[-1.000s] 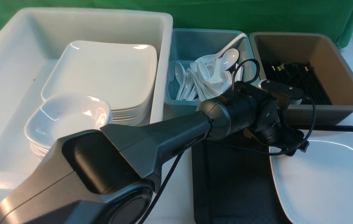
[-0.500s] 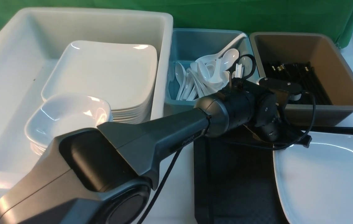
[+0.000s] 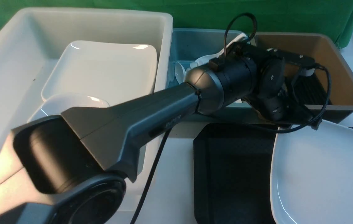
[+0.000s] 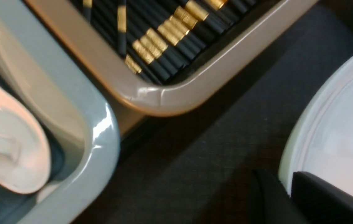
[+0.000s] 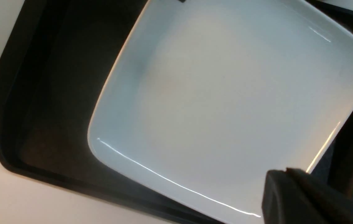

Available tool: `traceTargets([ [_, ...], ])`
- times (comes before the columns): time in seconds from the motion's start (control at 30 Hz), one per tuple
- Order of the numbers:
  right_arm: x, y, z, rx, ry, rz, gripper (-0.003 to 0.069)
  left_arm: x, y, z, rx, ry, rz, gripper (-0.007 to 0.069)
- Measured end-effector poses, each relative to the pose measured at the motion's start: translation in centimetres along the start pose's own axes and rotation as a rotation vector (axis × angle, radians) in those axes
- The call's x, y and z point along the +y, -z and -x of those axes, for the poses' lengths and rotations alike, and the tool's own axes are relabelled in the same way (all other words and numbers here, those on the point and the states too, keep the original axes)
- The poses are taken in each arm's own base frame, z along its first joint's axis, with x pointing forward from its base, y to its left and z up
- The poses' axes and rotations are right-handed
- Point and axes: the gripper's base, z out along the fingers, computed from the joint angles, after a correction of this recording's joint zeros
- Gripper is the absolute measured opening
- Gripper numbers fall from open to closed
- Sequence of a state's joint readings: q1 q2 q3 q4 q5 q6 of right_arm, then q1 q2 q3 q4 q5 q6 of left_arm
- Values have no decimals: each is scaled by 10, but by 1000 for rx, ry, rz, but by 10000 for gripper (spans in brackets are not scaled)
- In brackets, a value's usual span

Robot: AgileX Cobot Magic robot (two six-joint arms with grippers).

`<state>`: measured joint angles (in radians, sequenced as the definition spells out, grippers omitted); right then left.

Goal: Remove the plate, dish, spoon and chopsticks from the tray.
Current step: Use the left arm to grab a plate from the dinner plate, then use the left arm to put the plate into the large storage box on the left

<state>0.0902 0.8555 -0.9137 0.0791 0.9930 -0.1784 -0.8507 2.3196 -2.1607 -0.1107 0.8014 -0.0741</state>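
1. Big white rectangular plastic tub (image 3: 164,62) at far left. It holds a stack of white rounded-rectangular plates (image 3: 101,71), with a small deep white dish (image 3: 70,101) in front of the stack.
2. Grey-black left arm (image 3: 151,109) reaches diagonally from near left to far right; its wrist is over the gap between the two bins.
3. Teal plastic bin (image 3: 192,40) just beside the tub, holding a heap of white glossy soup spoons (image 4: 8,149).
4. Flat black textured plastic tray (image 3: 226,174) on the white surface (image 3: 176,174), in front of the bins; its left half is bare.
5. Brown plastic bin (image 3: 344,68) touching the teal one, with black chopsticks with gold bands (image 4: 164,40) lying inside.
6. Large glossy white rounded-rectangular plate (image 3: 319,174) over the tray's right half, its edge overlapping the tray rim. Left fingers (image 4: 319,199) are closing on the plate's far-left rim, one on top and one underneath.
7. Right fingers (image 5: 300,196) are together, high above the table.
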Motion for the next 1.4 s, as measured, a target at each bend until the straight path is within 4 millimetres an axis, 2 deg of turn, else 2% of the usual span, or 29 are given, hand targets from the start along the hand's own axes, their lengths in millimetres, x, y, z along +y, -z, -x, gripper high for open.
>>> traceTargets([
  [0.27, 1, 2, 2, -10, -6, 13, 34, -3, 33, 9, 4, -46, 7, 55],
  [0.53, 10, 29, 16, -83, 16, 100, 34, -8, 69, 19, -22, -82, 6, 35],
  [0.63, 12, 33, 18, -92, 21, 119, 34, -8, 80, 22, -28, -96, 11, 33],
  [1.4, 22, 35, 18, -93, 24, 238, 37, -8, 133, 27, -25, -174, 70, 31],
])
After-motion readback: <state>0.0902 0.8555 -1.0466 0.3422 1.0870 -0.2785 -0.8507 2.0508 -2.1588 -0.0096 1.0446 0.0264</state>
